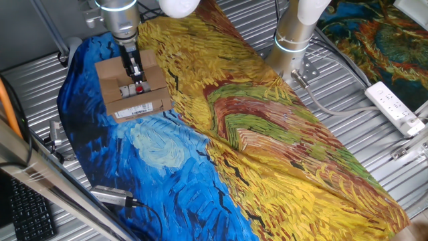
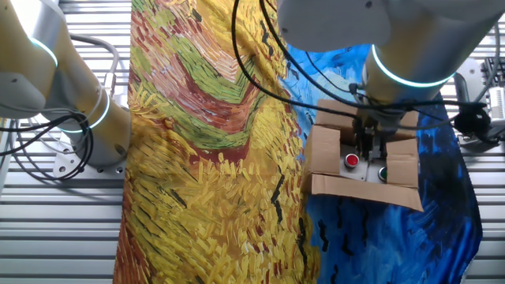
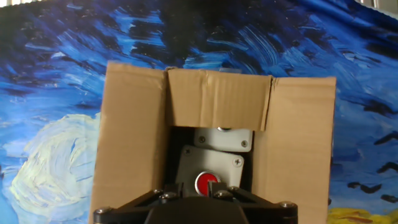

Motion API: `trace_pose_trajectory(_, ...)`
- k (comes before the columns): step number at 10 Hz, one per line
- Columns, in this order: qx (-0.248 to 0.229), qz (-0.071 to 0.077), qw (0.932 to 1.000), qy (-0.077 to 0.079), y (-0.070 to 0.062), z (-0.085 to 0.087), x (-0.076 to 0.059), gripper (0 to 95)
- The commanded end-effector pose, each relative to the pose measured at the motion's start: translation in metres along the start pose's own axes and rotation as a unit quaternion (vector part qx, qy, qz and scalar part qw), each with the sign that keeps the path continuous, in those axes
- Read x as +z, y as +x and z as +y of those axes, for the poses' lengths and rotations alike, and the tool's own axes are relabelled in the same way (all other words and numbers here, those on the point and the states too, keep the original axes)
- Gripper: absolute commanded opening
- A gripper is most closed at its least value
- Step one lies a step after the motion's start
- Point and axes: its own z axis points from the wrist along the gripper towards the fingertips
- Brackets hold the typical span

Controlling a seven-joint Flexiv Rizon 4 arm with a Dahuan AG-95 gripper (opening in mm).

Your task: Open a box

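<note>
The box [image 1: 132, 87] is seen near the left edge of the table [image 1: 348, 120], on the blue part of the painted cloth [image 1: 221, 140]. Flaps are already folded out; a device with a red button [image 3: 206, 182] is exposed inside. The gripper [image 1: 135, 71] is positioned over the opening; the jaws are partly open. Remaining flaps should be pushed outward, not down into the contents. Open cloth is available rightward; a power strip [image 1: 397, 108] lies at the right edge.

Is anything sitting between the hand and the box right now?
Nothing visible does. The hand is right over the box, down among its flaps, which are already spread. Inside shows a grey unit with a red button. The fingertips can be seen.
</note>
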Motion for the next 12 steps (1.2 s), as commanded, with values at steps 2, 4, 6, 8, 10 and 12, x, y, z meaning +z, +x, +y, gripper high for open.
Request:
trace_pose_trajectory(2,-0.002,0.000,1.0000,-0.001,0.001,-0.002,0.003,19.0)
trace_pose_trajectory(4,-0.003,-0.001,1.0000,-0.003,0.005,-0.005,0.008,19.0)
trace_pose_trajectory(6,-0.001,0.004,1.0000,-0.004,0.008,-0.006,0.013,19.0)
trace_pose_trajectory(8,-0.001,0.006,1.0000,-0.005,0.011,-0.008,0.018,19.0)
trace_pose_trajectory(10,-0.001,0.008,0.9999,-0.007,0.013,-0.009,0.024,19.0)
trace_pose_trajectory(12,0.000,0.011,0.9999,-0.006,0.014,-0.008,0.028,19.0)
